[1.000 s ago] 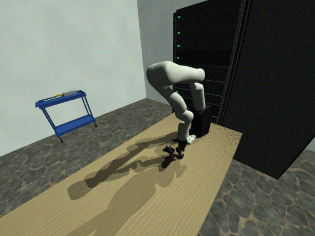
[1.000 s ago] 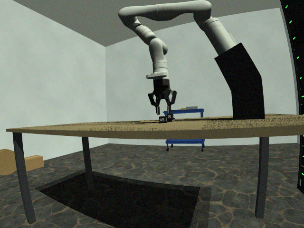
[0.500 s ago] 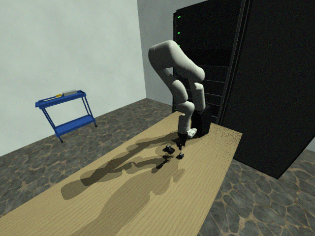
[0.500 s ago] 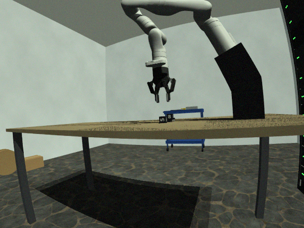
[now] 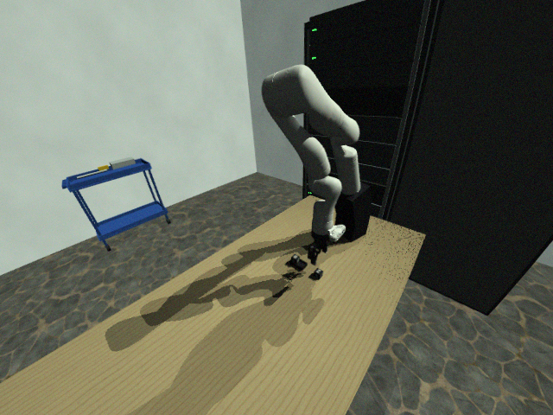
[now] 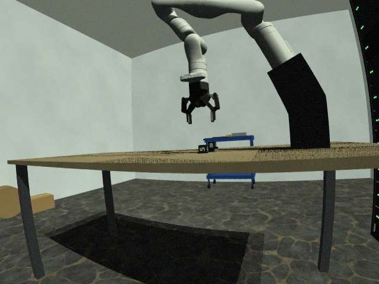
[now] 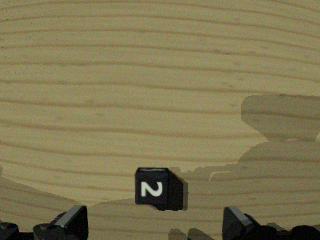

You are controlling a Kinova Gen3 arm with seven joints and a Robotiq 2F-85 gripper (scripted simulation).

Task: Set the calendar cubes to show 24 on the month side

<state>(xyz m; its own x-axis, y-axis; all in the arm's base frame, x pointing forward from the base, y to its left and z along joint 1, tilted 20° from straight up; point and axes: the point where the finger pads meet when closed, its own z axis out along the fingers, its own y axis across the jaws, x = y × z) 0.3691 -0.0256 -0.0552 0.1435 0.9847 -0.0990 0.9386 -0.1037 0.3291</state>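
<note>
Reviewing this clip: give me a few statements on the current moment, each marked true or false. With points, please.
1. The jaws are spread wide above the table (image 5: 250, 357) (image 6: 183, 161) (image 7: 150, 90). True.
2. The loose cube (image 5: 316, 273) (image 6: 202, 149) (image 7: 151, 187) is gripped in the jaws. False: it rests on the table, below them.
3. The loose cube's top face shows a 2. True.
4. The cart (image 5: 129, 220) (image 6: 229, 176) beyond the table is red. False: it is blue.
5. The loose cube stands in the tray beside the other cube. False: it sits on the table, outside the tray.
</note>
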